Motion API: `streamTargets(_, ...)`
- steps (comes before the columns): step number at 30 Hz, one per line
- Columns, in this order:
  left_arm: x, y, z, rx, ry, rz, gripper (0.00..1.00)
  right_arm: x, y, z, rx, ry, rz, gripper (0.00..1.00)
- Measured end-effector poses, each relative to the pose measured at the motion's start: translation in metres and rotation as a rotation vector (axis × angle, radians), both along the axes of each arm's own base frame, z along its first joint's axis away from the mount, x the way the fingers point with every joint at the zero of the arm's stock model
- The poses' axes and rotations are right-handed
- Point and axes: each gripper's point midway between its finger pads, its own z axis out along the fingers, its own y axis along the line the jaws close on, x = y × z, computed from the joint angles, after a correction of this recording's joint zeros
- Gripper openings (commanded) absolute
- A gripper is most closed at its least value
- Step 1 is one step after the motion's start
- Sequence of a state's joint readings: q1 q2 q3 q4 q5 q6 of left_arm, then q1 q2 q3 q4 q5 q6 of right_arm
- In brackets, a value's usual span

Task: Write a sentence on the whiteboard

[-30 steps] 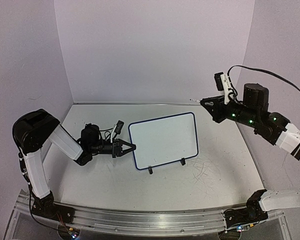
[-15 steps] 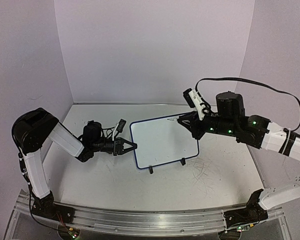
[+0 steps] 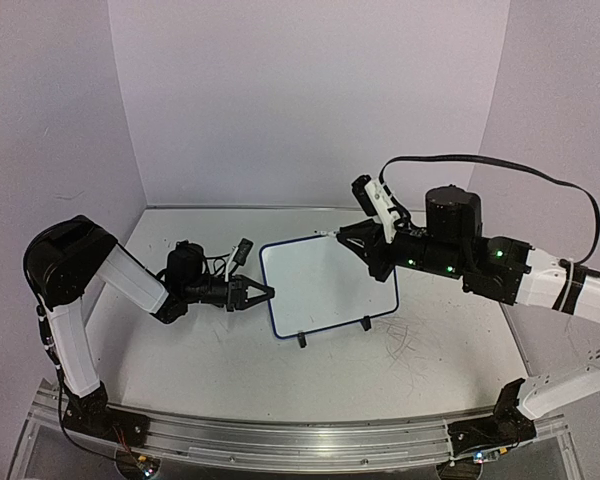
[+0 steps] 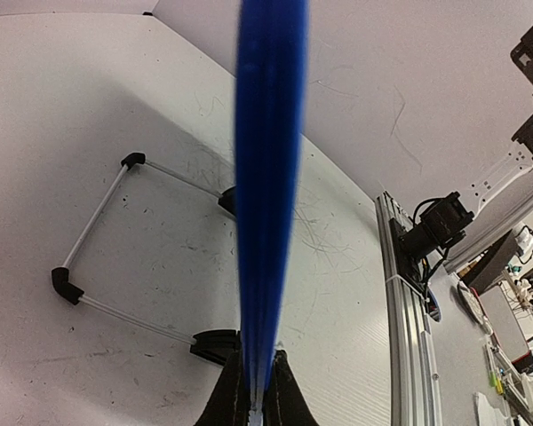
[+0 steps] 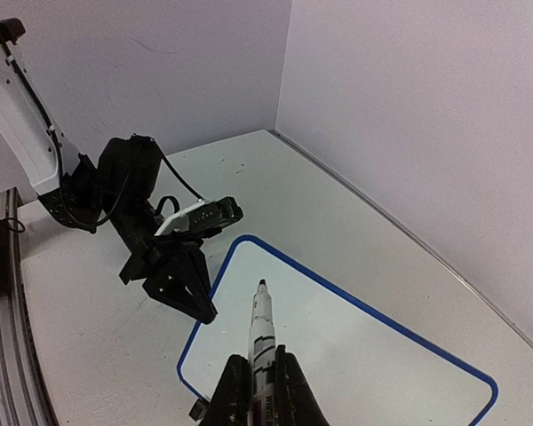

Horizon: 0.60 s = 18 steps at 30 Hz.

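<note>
The whiteboard (image 3: 330, 283), blue-rimmed and propped on two black clip feet, stands mid-table with a blank face; no sentence shows on it. My left gripper (image 3: 266, 293) is shut on its left rim; in the left wrist view the blue rim (image 4: 268, 177) runs up from between the fingers (image 4: 235, 395). My right gripper (image 3: 348, 238) is shut on a white marker (image 5: 261, 333) with its cap off. The marker's dark tip hovers over the board's upper left area (image 5: 355, 355), pointing towards the left gripper (image 5: 200, 306).
The board's wire stand (image 4: 93, 226) and a black clip foot (image 4: 215, 344) rest on the scuffed tabletop (image 3: 415, 335). An aluminium rail (image 3: 280, 440) runs along the near edge. Lilac walls close in the back and both sides.
My right arm has swung left from the back right corner, bringing the marker over the board's top edge. The left gripper and board have stayed put.
</note>
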<state>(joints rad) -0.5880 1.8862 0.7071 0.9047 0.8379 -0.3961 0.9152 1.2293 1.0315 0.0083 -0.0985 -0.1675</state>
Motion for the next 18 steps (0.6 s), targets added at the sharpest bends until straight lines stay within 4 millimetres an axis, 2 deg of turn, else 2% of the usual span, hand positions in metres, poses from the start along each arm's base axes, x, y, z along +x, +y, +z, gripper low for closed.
streamTargets(4,0.000,0.000,-0.001,0.002,0.001,0.000,0.00,0.000,0.001,-0.001,0.011,-0.013,0.006,0.00)
streamTargets(9,0.001,-0.001,0.000,0.003,0.001,-0.002,0.00,-0.008,0.004,-0.020,-0.013,0.006,0.025,0.00)
streamTargets(18,0.000,-0.001,0.000,0.005,0.004,-0.005,0.00,-0.030,0.033,-0.046,-0.061,0.038,0.117,0.00)
